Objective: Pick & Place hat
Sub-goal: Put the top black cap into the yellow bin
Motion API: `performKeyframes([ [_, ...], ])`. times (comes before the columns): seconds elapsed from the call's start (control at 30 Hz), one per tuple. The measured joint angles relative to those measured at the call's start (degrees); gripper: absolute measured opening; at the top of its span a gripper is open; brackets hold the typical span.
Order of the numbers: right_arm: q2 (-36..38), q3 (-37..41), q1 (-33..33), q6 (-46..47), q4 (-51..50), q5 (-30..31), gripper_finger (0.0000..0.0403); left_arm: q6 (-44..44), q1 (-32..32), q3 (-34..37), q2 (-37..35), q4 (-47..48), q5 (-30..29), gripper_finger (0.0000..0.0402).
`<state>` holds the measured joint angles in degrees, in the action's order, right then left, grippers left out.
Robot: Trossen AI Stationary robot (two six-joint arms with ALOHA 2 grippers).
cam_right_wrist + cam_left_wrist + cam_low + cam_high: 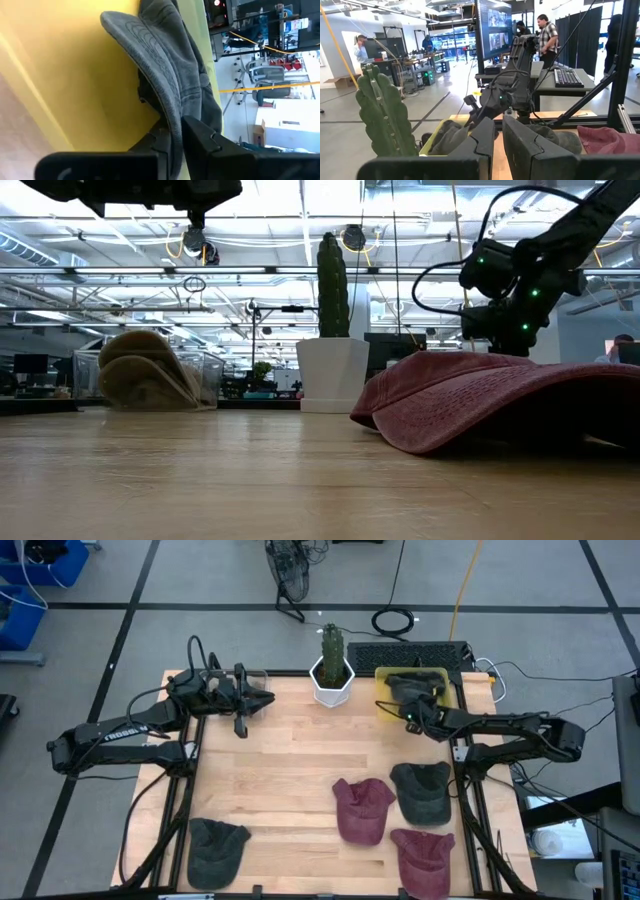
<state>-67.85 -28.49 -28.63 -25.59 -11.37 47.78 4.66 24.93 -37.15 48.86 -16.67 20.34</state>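
At the table's [290,760] near edge, four soft cotton caps lie on the pale wooden planks: a dark grey cap [215,850] at about 7 o'clock, a maroon cap [423,856] at 5 o'clock, and just beyond it a second maroon cap [361,808] beside a charcoal cap [421,790], both rounded crowns with curved brims. In the low view the second maroon cap's faded, washed fabric fills the foreground. Farther back, at 1 o'clock, the right gripper [175,135] reaches over a shallow yellow bin [384,688], its two dark fingers pinched together on the stitched brim of a grey hat [165,75] that drapes limp into the bin. At 12 o'clock stands a ribbed green cactus [331,645] in a white faceted pot [331,685]. At 11 o'clock the left gripper [497,137] hovers above the wood, its blocky fingers nearly together and holding nothing. Beyond the table edge lies a black box with a mesh top.
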Motion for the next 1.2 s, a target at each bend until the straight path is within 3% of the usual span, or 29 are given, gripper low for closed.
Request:
performKeyframes([
  [0.23,0.00,0.07,0.77,0.87,-0.23,1.19,0.0063,0.01,0.00,0.00,0.00,0.09,0.00,0.0047],
  [0.57,4.29,0.07,9.39,4.11,-0.16,13.49,0.0136,-0.05,0.01,0.00,0.00,0.13,-0.02,0.0047],
  [0.63,6.33,0.07,11.36,7.22,-0.33,12.58,0.0141,-0.13,0.00,0.00,0.00,0.16,-0.02,0.0047],
  [0.87,12.59,0.04,13.54,21.21,-5.89,0.66,0.0146,-0.56,0.02,0.00,0.00,0.48,-0.02,0.0047],
  [1.03,14.93,0.04,12.93,31.23,-11.74,-0.01,0.0165,-0.51,0.00,0.00,0.00,0.57,-0.02,0.0047],
  [1.2,18.01,0.04,12.97,36.20,-11.49,-0.06,0.0175,-0.43,0.01,0.00,0.00,0.39,-0.02,0.0047],
])
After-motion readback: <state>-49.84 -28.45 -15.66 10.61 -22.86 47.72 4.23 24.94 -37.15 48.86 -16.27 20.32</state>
